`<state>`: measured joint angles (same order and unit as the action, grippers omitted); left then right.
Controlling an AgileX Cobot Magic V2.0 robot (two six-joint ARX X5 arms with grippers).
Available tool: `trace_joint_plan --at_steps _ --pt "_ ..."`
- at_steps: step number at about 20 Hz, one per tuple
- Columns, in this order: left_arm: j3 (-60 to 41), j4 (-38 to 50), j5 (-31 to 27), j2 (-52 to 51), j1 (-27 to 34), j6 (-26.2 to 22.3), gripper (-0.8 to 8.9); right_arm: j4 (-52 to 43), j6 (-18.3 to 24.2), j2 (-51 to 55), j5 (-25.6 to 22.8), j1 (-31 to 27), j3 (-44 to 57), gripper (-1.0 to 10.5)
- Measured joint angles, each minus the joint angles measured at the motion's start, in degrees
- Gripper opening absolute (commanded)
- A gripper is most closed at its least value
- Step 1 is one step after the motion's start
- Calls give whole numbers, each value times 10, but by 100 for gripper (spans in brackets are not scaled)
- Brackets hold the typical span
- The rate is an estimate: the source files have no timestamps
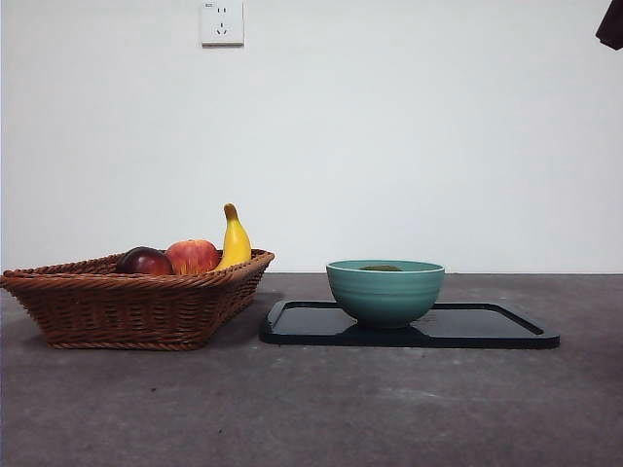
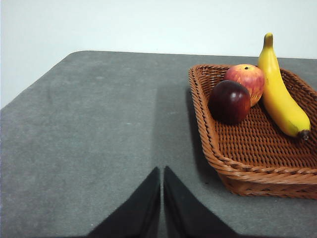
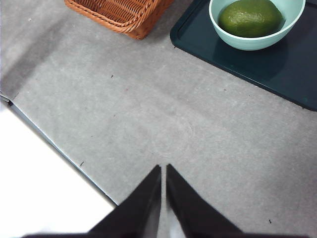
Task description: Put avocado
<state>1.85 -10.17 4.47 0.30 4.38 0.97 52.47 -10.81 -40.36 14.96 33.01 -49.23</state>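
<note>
Setting: grey, matte surface (image 1: 321,409) in front of a plain white wall (image 1: 389,126) with a power socket (image 1: 222,22) high up.
Avocado: the avocado (image 3: 250,18) lies inside the bowl, resting on its bottom; in the front view only a dark sliver of it (image 1: 381,268) shows above the rim.
Avocado axis: it lies on its side, its long axis level; which end is the stem end cannot be told.
Bowl: the teal bowl (image 1: 385,292) stands upright on the tray, towards its left half in the front view.
Tray: the black tray (image 1: 487,326) lies flat on the surface, just beside the basket without touching it.
Basket: the wicker basket (image 1: 127,306) holds a banana (image 2: 280,94), a red apple (image 2: 246,80) and a dark red-purple fruit (image 2: 230,101); the apple and the dark fruit touch, and the banana leans along the apple's side.
Left fingers: the left gripper (image 2: 162,173) has its fingers pressed together, gripping nothing, above bare surface beside the basket.
Right fingers: the right gripper (image 3: 163,171) has its fingers closed and empty, above bare surface well apart from the tray and bowl.
</note>
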Motion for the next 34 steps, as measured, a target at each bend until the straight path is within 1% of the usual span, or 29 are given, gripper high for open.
trace_joint_plan --at_steps 13,14,15,17,18,19,21,22,25,28,30,34 --pt "0 0 0 0 0 2 9 0 0 0 -1 0 0 7" --pt "0 0 0 0 0 2 9 0 1 0 -9 0 0 7" --pt "0 0 0 0 0 2 9 -3 5 0 -35 0 0 7" --pt "0 0 0 0 0 2 9 -14 16 0 -104 0 0 7" --pt "0 0 0 0 0 2 9 -17 17 0 -130 0 0 7" --pt "0 0 0 0 0 2 9 -18 19 2 -144 -5 0 7" --pt "0 0 0 0 0 2 9 -33 36 19 -147 -32 0 7" --pt "0 0 0 0 0 2 9 -64 43 38 -147 -63 3 7" --pt "0 0 0 0 0 2 9 -195 46 116 -149 -167 54 7" --pt "0 0 0 0 0 2 9 -328 46 195 -150 -252 156 7" --pt "0 0 0 0 0 2 9 -393 43 240 -150 -288 236 7" --pt "0 0 0 0 0 2 9 -453 34 291 -150 -309 312 7"
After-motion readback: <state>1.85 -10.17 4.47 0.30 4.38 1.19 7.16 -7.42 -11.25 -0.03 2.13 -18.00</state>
